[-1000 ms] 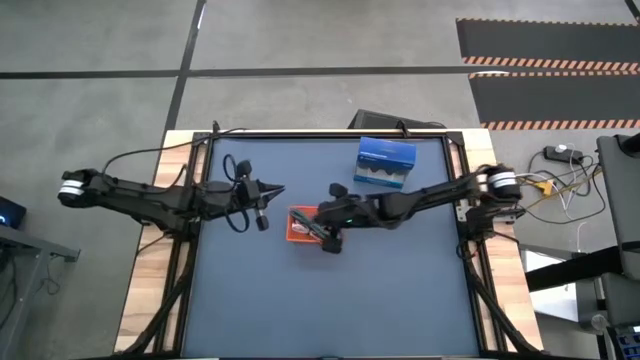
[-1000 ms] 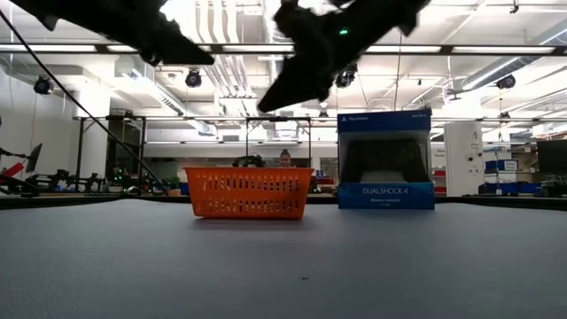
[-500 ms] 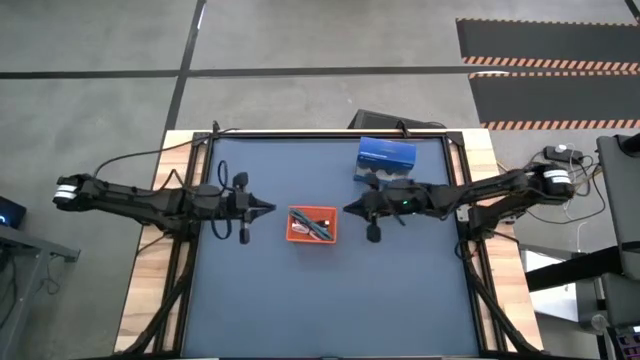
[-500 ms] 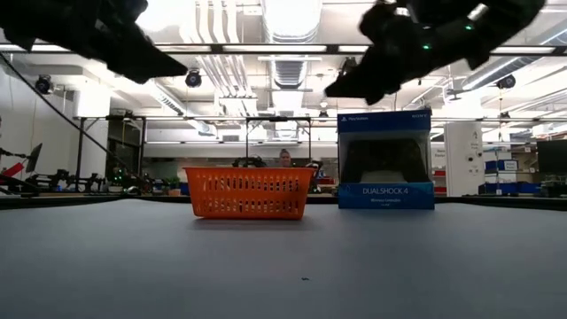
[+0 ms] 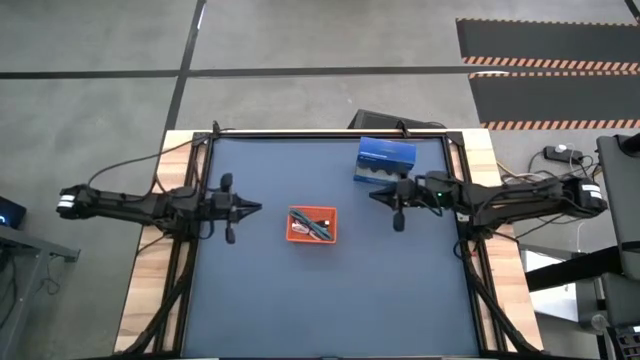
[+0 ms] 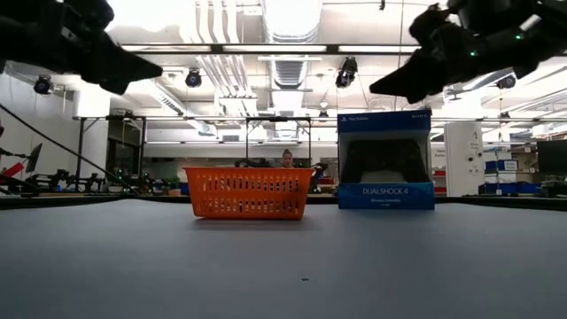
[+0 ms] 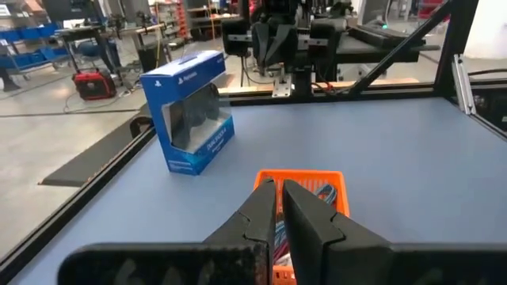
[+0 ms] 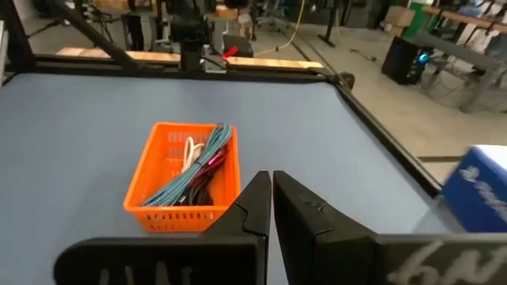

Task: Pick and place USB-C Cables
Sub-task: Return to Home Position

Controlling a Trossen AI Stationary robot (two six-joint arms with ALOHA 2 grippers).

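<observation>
The orange tray [image 5: 313, 224] stands mid-table, its base flat on the blue mat. The USB-C cables [image 8: 194, 168] lie bundled inside it: teal, white and pink-red strands show. My left gripper [image 5: 258, 209] hovers shut to the tray's left, pointing at it almost level; in its wrist view the left gripper [image 7: 277, 190] lines up with the tray [image 7: 317, 186]. My right gripper [image 5: 374, 196] hovers shut to the tray's right, near the blue box. In its wrist view the right gripper [image 8: 269, 178] has the tray [image 8: 178, 178] ahead. Neither holds anything.
A blue DualShock controller box [image 5: 386, 160] stands upright at the far right of the mat, just beyond my right gripper. The black table frame [image 5: 205, 150] rims the mat. Open mat lies in front of the tray [image 6: 251, 193]. A person [image 6: 285, 158] is far behind the table.
My right gripper has drawn back from above the tray toward the table's right edge and levelled out, staying shut. My left gripper has pulled back toward the left edge and sunk a little, also shut. The tray and cables have stayed put.
</observation>
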